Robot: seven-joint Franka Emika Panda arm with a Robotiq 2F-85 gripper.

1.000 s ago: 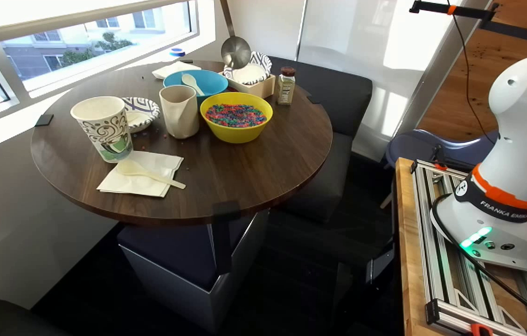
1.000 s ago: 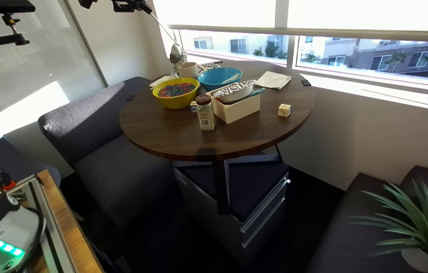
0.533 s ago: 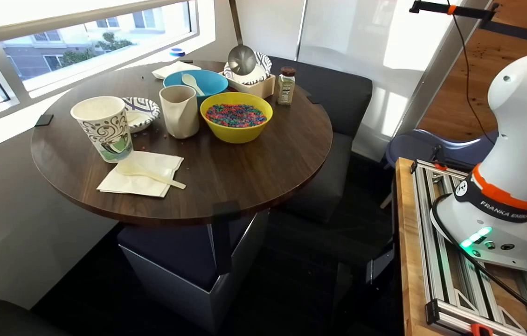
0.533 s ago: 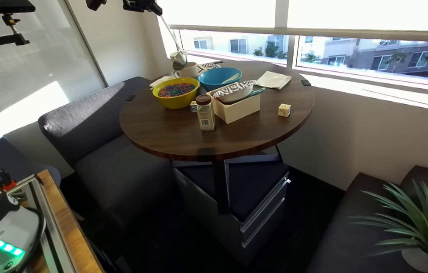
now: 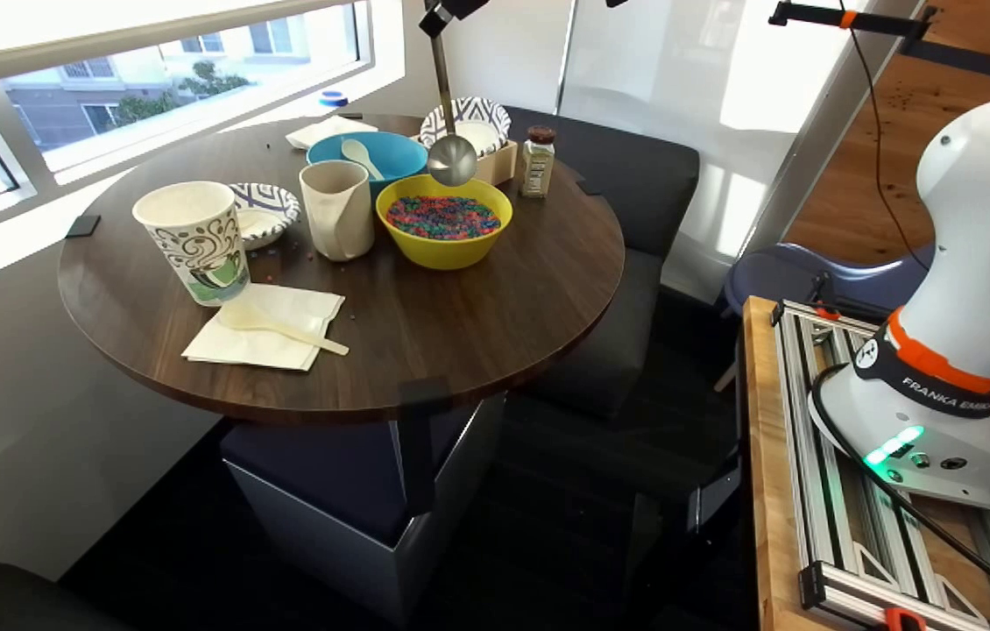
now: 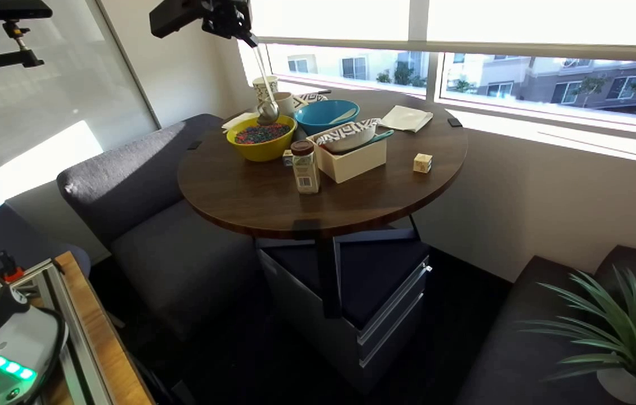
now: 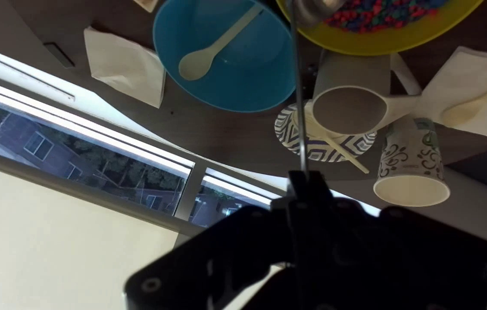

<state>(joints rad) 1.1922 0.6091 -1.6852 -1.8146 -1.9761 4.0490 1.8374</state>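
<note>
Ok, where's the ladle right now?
In both exterior views, the ladle hangs from the pincer, slightly left of the picture's middle, its head over the yellow bowl and near the blue bowl.

In both exterior views the long-handled silvery metal ladle (image 6: pixel 268 115) has been lowered. In an exterior view its scoop (image 5: pixel 452 161), seen a second ago against the far edge of the round brown wooden table (image 5: pixel 530 289), is now seen overlapping the far rim of the round yellow bowl (image 5: pixel 445 255). The black gripper (image 6: pixel 251 40) has been brought down too. The white patterned paper cup (image 6: pixel 259 85), partly hidden before, has been more fully uncovered.
</note>
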